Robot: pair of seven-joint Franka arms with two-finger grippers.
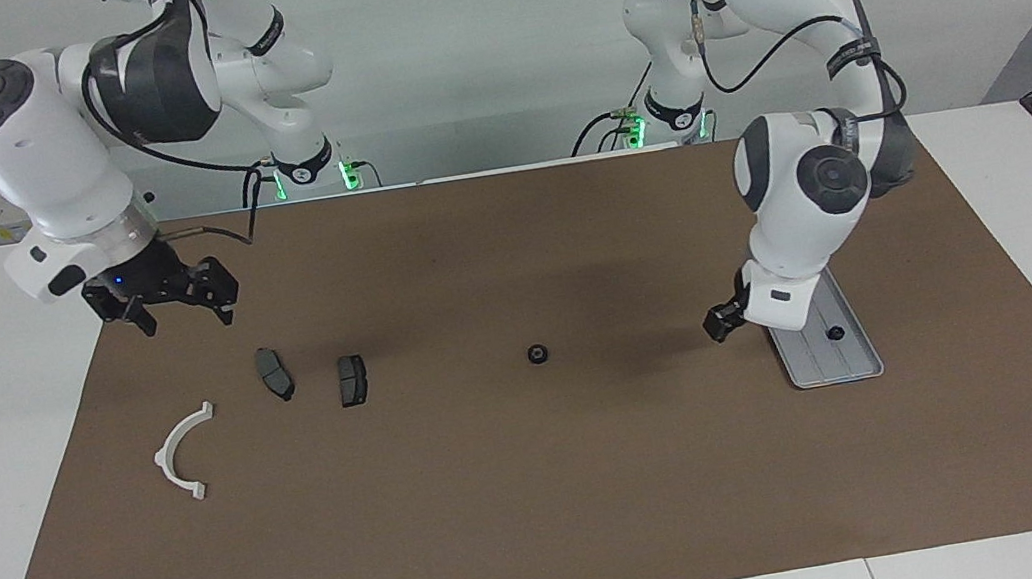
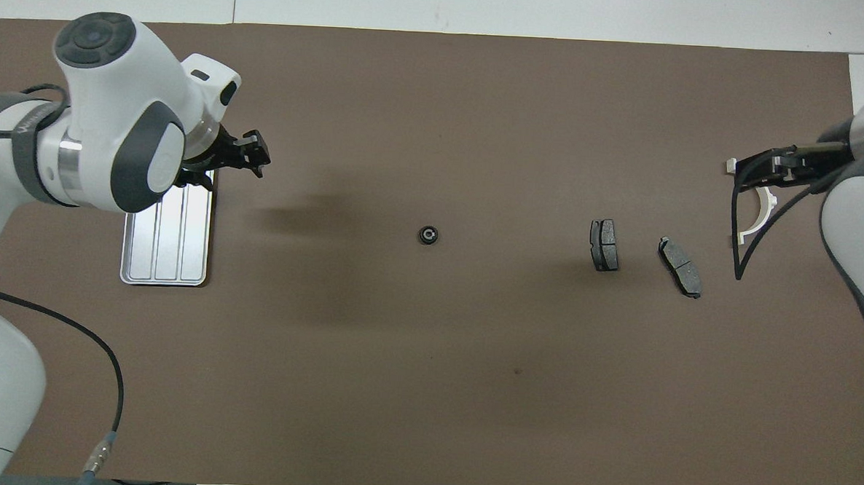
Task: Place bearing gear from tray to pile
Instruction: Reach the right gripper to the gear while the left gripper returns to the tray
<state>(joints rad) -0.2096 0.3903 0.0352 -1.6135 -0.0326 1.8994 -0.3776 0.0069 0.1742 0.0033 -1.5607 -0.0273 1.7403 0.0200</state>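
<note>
Bearing gear (image 1: 537, 354) lies alone on the mat (image 1: 547, 507), between the two end effectors and well apart from the pile's brake pads (image 1: 352, 380) and white bracket (image 1: 184, 453). A second bearing gear (image 1: 835, 332) sits in the tray (image 1: 830, 368), just beside the left end effector (image 1: 720, 321), which carries nothing visible; it is spread. To fetch it cleanly, I judge the approach should drop straight down, straddling the gear clear of rim and ridges. The right end effector (image 1: 175, 302) moves, spread, over the bracket. Seen from overhead, the left arm hides the tray's gear.
</note>
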